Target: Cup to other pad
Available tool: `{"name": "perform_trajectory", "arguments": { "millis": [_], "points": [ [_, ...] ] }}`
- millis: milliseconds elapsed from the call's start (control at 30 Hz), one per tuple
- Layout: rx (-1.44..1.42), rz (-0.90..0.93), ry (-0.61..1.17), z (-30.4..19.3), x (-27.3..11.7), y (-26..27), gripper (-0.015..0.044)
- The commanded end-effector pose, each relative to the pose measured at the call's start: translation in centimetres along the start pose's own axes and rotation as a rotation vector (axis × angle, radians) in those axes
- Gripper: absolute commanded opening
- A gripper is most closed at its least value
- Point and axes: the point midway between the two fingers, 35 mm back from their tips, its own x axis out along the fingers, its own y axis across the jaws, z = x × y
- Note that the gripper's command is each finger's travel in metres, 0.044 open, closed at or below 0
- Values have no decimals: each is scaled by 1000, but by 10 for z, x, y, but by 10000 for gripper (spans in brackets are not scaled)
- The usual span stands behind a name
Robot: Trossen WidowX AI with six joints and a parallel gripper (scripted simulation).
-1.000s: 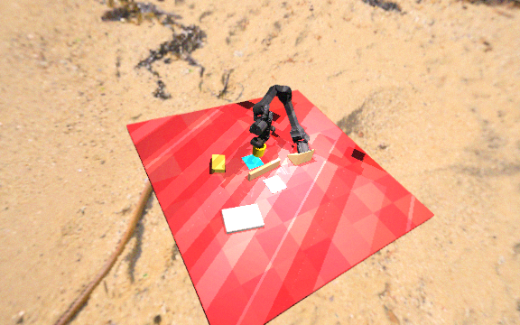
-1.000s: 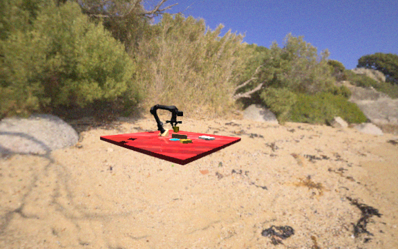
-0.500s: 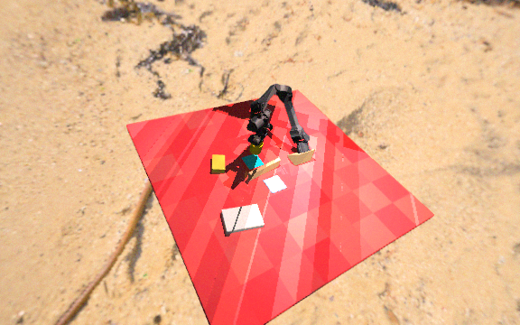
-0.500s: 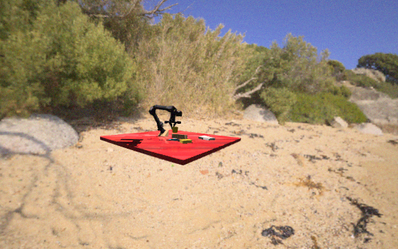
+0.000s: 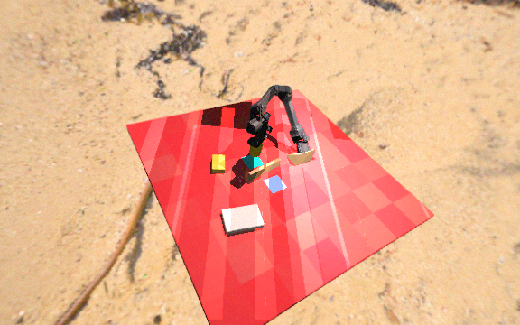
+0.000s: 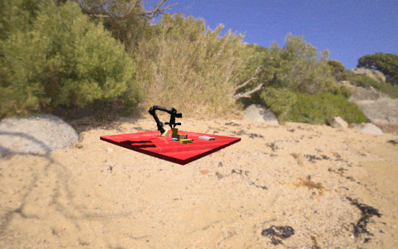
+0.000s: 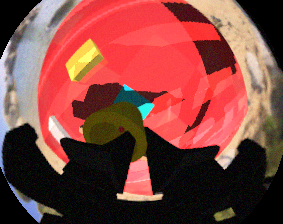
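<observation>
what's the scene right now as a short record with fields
end effector: shut on the cup, above the teal pad
cup: olive yellow, looks upright, a dark red marble visible inside
teal pad: just below the cup
blue pad: bare, beyond the bar
bar: wooden, lies between the two pads
yellow block: apart from the pads
white slab: apart, near the middle of the mat
mat: red, on sand

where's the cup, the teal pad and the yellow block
cup (image 7: 111,125): wrist view, on its olive rim, held in the gripper.
teal pad (image 5: 253,162): top view, on its bare face just below the cup.
yellow block (image 5: 218,162): top view, on its top face.
</observation>
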Motion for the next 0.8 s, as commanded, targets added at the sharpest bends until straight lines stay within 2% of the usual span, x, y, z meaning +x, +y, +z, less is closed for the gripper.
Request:
{"name": "perform_trajectory", "arguments": {
  "millis": [0,767],
  "points": [
    [-1,0,-4,1,5,0,0],
    [-1,1,-5,1,33,0,0]
  ]
}}
